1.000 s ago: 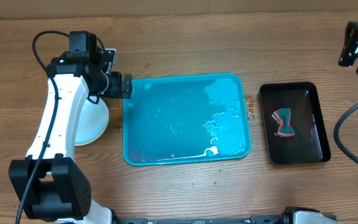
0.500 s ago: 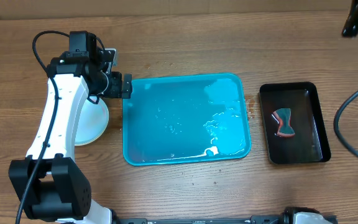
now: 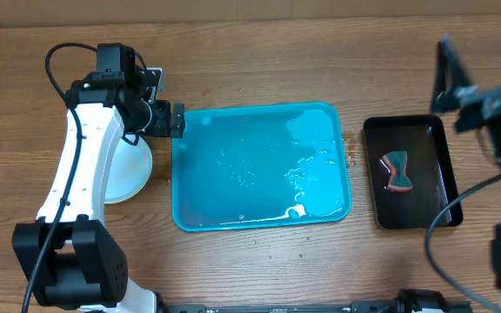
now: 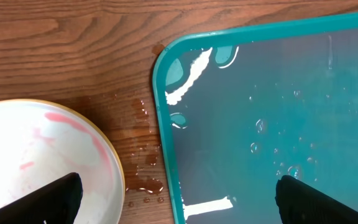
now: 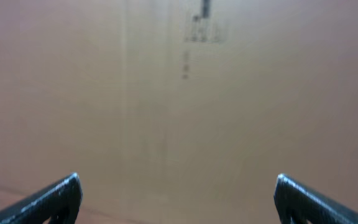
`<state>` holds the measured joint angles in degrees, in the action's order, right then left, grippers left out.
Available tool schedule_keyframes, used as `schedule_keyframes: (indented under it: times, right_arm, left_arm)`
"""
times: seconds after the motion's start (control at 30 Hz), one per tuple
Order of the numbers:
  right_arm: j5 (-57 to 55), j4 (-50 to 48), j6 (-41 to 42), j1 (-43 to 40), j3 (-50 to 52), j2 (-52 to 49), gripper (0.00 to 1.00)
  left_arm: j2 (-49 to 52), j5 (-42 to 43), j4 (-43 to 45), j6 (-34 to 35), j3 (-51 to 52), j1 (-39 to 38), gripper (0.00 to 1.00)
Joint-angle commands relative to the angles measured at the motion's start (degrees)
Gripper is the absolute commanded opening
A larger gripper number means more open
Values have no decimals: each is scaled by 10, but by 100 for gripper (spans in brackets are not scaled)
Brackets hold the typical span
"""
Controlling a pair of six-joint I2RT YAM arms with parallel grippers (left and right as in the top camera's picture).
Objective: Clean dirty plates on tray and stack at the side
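Plates (image 3: 137, 172): pale round stack at left-centre of the overhead frame, on the wooden table (image 3: 259, 269), outside the tray and just beside its left rim; largely hidden under the left arm (image 3: 81, 174), so number impossible to tell. Top plate (image 4: 36, 155) at lower left of the left wrist view, whitish with faint pink smears and a yellowish rim.

Water drops (image 4: 143, 177): scattered on the wood between plate edge and tray rim.

Left gripper (image 3: 163, 120): upper left of the overhead frame, over the gap between the plates and the tray's upper-left corner. Spread wide, nothing held; one fingertip (image 4: 61, 196) over the plate's edge, the other over the tray floor at lower right.

Tray (image 3: 262, 217): turquoise, centre of the overhead frame, flat on the table, wet with beads and thin puddles.

Black tray (image 3: 433, 209): right of centre, apart from the turquoise one; red and dark teal object (image 3: 396, 170) lying inside.

Right gripper (image 3: 455, 83): upper right, near the frame edge, blurred. Fingertips (image 5: 55, 199) far apart at the lower corners of the right wrist view, empty between, facing a blurred tan surface (image 5: 179, 93).
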<state>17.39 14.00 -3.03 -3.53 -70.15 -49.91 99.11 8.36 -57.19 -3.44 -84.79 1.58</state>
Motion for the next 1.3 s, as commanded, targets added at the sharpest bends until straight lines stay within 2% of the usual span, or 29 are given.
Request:
schedule_keyframes:
  times: [0.0,0.13,0.23,0.33,0.5,0.77,1.13,1.27]
  right_arm:
    - [26,-92,2,15,135,71,100]
    - [-5,-253,0,36,316,166,100]
    - [-30,-325,0,46,435,238,100]
    - [-50,-340,0,49,526,305,100]
    - [-64,-339,0,49,621,392,100]
    - [-58,-306,0,50,698,472,100]
    - [-43,-106,0,51,697,498,100]
    - [-45,-104,0,51,697,497,100]
  left_arm:
    - [-10,4,1,-13,-11,-1,100]
    - [-10,4,1,-13,-11,-1,100]
    - [-10,4,1,-13,-11,-1,100]
    - [-10,4,1,-13,-11,-1,100]
    - [-10,4,1,-13,-11,-1,100]
    - [-10,4,1,-13,-11,-1,100]
    - [-10,4,1,-13,-11,-1,100]
    - [-10,4,1,-13,-11,-1,100]
